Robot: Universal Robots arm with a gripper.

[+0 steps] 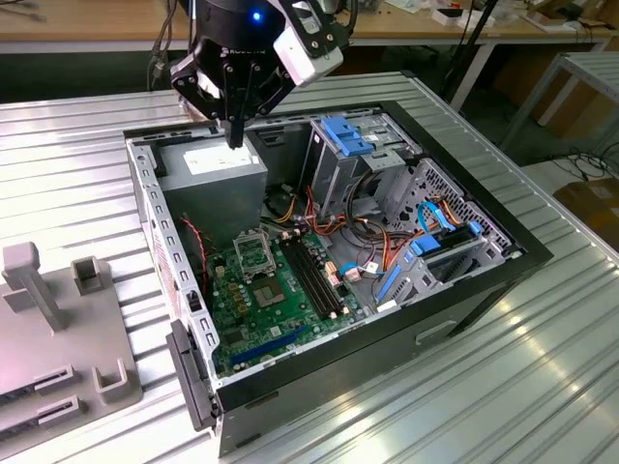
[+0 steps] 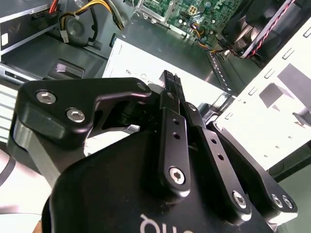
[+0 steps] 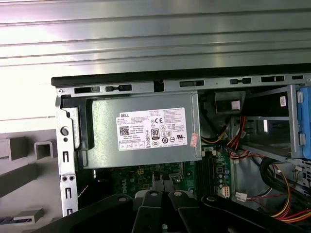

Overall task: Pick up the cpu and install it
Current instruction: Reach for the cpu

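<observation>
Gripper [image 1: 235,135] hangs over the power-supply box [image 1: 213,174], at the end of the open case [image 1: 484,280] nearest the counter's [image 1: 542,387] far edge. The tips are just above the box's labelled top. I can't tell if they touch it.

Jaws: pulled in narrow, fingertips [image 2: 167,77] all but together in the second wrist view. Nothing is pinched there.

Cpu: I can't locate it. It isn't being carried between the tips. The socket [image 1: 253,253] sits on the green board [image 1: 280,300] mid-case, well apart from the gripper, and it's too small to tell whether it's loaded. Grey fixtures [image 1: 58,319] stand on the counter at the exterior view's left, outside the case.

Handling, my read:
- Very light, so weight is no issue, but a small bump can shift it.
- It's a stiff thin plate. It won't flex, so misalignment turns into scraping or binding.
- The smooth metal top is slippery under hard pads, so a weak pinch could let it rotate.
- The contact face is fragile and so are the socket's contacts. Keep pads off that face and don't press down.
- Best hold is on two opposite edges, centred and level, with moderate squeeze.
- A corner grip or a tilted plate risks it dropping crooked into the frame.
</observation>
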